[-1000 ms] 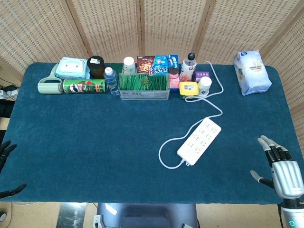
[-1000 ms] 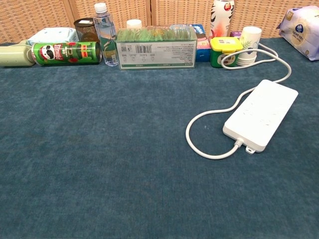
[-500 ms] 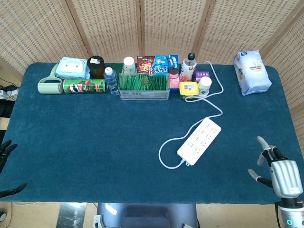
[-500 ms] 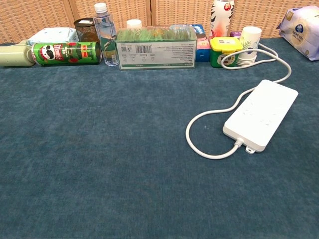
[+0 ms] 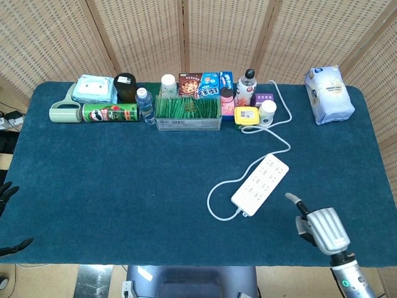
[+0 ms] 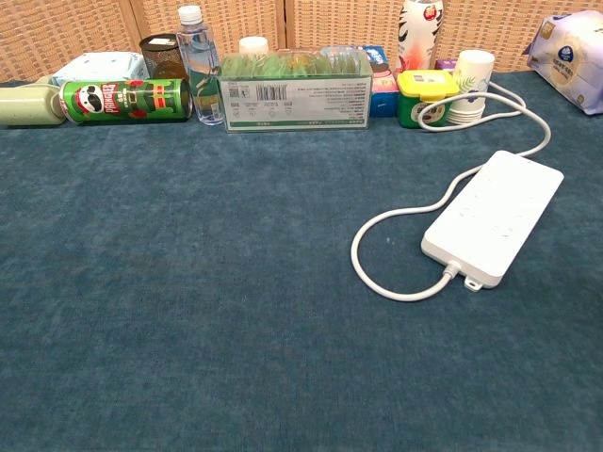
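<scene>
right hand near right, above the tabletop, holds nothing, one finger out, the rest hidden, cannot tell open or closed | left hand off near left edge, fingers apart, empty | power strip just past right hand, untouched | snacks far back

Bare cloth around power strip, apparently; looped cable alongside.

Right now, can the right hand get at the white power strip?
Probably yes. The right hand holds nothing and sits over bare blue cloth just beside the near end of the power strip; nothing lies between them. Only its cord loops on the far side.
</scene>
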`<state>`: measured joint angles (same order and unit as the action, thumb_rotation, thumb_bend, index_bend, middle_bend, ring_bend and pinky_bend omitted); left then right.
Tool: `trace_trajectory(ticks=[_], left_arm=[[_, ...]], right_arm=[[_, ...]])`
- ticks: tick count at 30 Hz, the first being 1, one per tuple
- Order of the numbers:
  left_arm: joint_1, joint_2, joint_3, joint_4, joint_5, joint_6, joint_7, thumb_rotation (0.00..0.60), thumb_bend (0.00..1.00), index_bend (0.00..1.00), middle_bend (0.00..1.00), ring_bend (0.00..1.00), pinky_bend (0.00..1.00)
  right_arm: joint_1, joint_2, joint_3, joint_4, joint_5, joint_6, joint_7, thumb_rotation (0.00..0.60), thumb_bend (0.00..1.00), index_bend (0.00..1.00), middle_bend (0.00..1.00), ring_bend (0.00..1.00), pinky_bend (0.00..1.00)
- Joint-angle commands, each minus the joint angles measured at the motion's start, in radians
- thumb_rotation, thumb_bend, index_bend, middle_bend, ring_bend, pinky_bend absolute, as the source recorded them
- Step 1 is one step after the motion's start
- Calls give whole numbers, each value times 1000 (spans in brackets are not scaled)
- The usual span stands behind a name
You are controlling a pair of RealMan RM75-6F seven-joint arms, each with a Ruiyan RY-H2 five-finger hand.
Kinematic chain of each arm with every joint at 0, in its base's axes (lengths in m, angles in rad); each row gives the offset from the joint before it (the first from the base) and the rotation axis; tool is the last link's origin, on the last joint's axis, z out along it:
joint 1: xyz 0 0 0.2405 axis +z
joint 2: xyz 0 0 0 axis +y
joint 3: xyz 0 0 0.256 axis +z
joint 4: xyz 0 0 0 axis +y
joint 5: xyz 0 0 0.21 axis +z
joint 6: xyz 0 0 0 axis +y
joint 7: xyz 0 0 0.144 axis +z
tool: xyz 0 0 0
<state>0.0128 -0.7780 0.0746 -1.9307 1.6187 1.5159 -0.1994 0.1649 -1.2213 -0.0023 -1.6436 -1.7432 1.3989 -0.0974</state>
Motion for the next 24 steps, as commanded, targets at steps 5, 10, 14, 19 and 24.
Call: trace_trajectory(ticks=[5, 10, 14, 19, 24], left_arm=[[2, 2, 4, 4, 7, 2, -8, 600, 120, 0, 0, 0, 21], [1, 1, 3, 3, 3, 0, -4, 600, 120, 0, 0, 0, 21], [-2, 1, 2, 1, -2, -8, 1, 600, 120, 0, 0, 0, 21], [-3, 1, 1, -1, -13, -13, 7, 600, 120, 0, 0, 0, 22], [-4, -1, 0, -4, -15, -16, 15, 600, 120, 0, 0, 0, 21]], right_arm=[[106, -33, 3, -73, 55, -205, -128, 600, 716, 191, 954, 1000, 1000], [137, -50, 19, -93, 107, -264, -187, 600, 724, 202, 955, 1000, 1000], [165, -73, 24, -91, 153, -322, -231, 600, 730, 206, 954, 1000, 1000], [190, -93, 44, -84, 208, -354, -263, 600, 730, 213, 955, 1000, 1000], [206, -98, 45, -79, 237, -371, -298, 600, 730, 226, 955, 1000, 1000]])
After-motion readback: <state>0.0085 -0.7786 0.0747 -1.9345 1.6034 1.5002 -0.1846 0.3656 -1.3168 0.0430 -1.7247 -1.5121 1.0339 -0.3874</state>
